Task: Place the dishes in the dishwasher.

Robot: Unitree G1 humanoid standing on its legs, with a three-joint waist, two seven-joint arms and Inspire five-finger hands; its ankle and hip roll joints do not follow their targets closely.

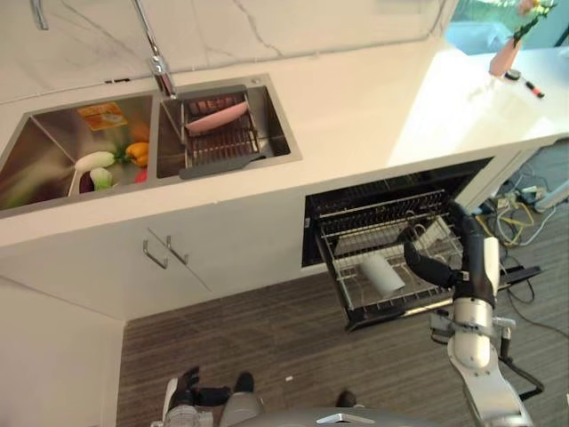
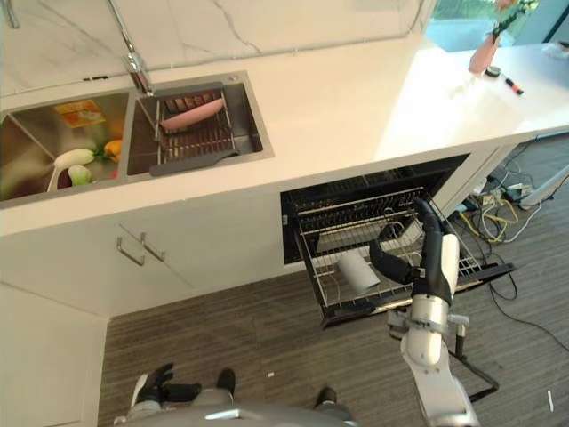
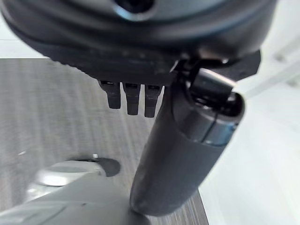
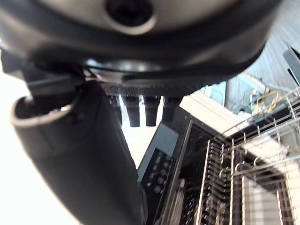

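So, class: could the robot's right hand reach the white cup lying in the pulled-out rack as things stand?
Probably yes. The right hand hangs open just above the rack, and the cup lies on its side close beside the thumb. The rack is pulled out, and nothing lies between hand and cup.

My head cameras look steeply down, sharing the sink point(image 1: 142, 133) and pulled-out dishwasher rack point(image 2: 391, 258) at lower right. Each wrist camera peers closely past its own hand.

— What are the arms doing?
— I see my silver-grey right arm reaching forward, its dark right hand point(image 1: 468, 258) raised, fingers straight, thumb spread.
— The other?
— My dark left hand point(image 1: 184, 389) hangs low, fingers relaxed.
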